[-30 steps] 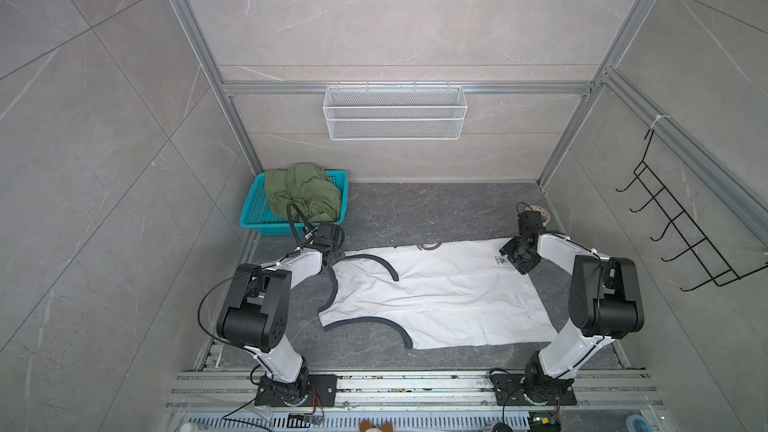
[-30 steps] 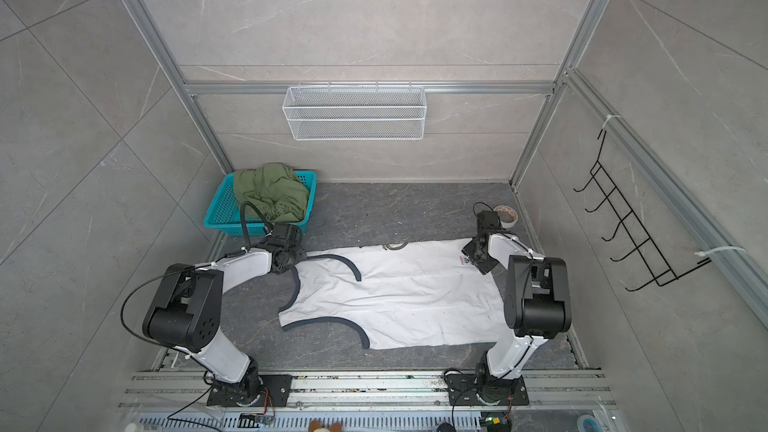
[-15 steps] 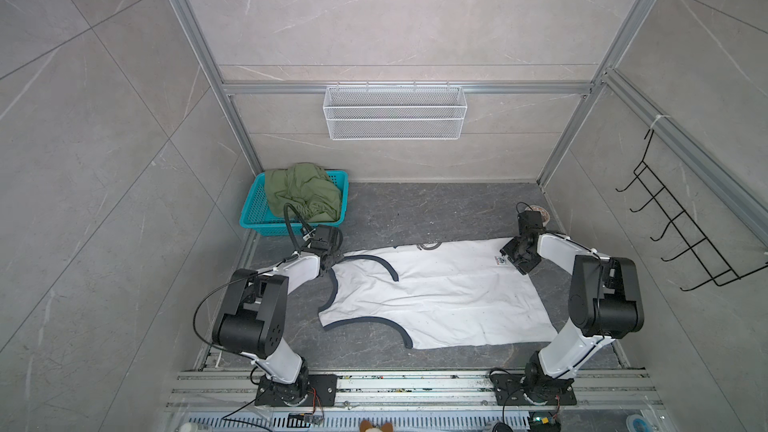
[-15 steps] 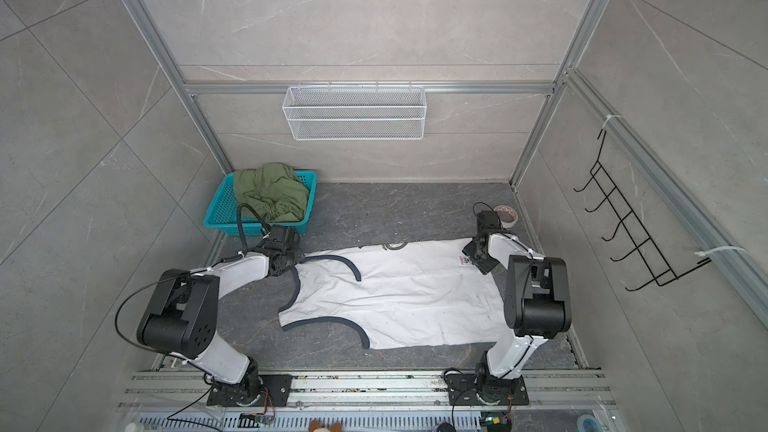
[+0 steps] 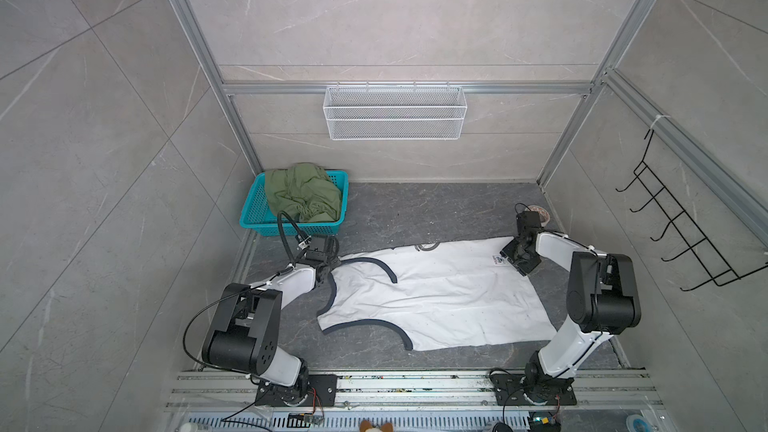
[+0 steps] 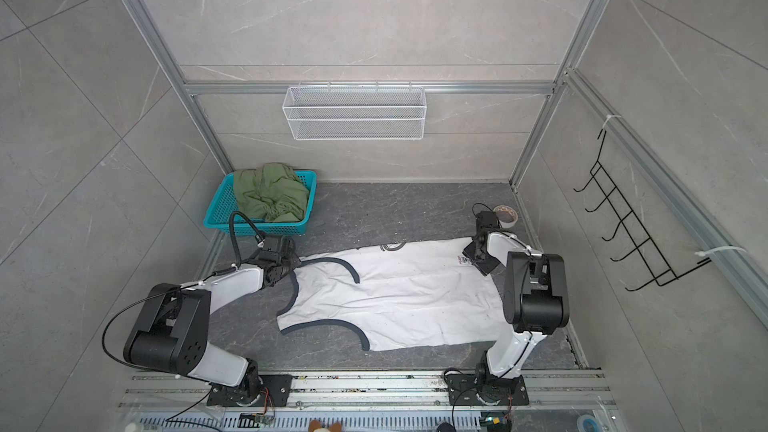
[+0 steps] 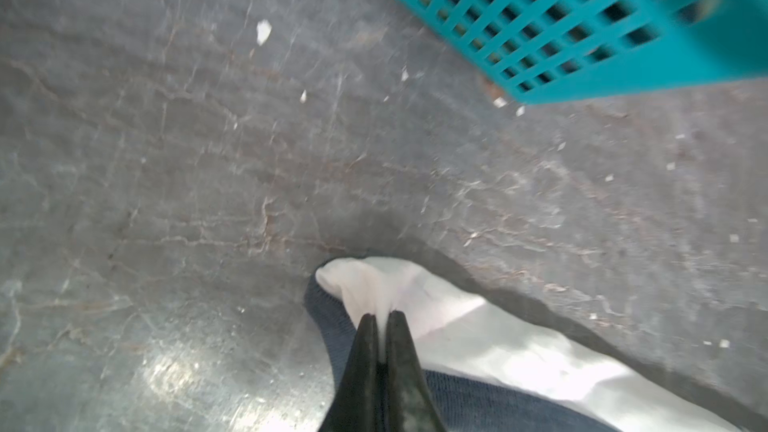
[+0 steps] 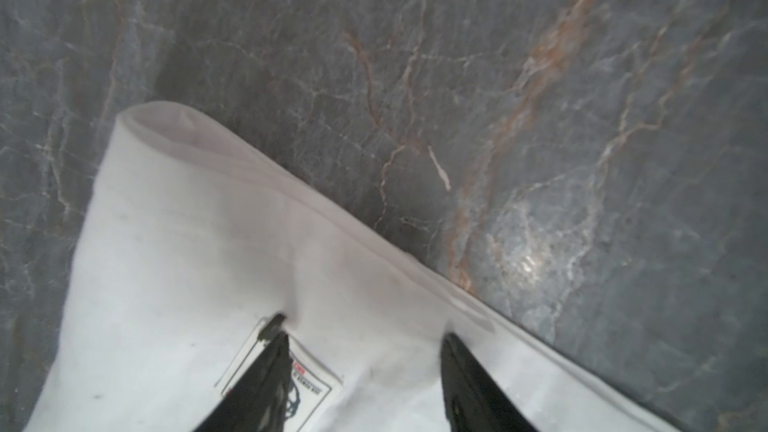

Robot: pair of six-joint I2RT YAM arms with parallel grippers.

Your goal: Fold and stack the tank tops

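Grey marble tabletop (image 5: 415,214), in a top view: our white tank top (image 5: 440,297) lies spread between left gripper (image 5: 330,261) and right gripper (image 5: 509,257). The olive tank top (image 5: 303,195) sits heaped in the teal basket (image 5: 291,228) just beyond the left gripper. Left wrist: jaws clamp the strap tip (image 7: 365,280). Right wrist: jaws apart, tips on the hem (image 8: 291,209), gripping nothing. Lifting now, we judge, would drag the cloth askew.

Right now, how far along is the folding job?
Done: white cloth tank top with dark trim, spread out. In hand: left claw pinches its strap; right claw open at its hem. Remaining: folding it, plus the crumpled olive top in the teal plastic basket.
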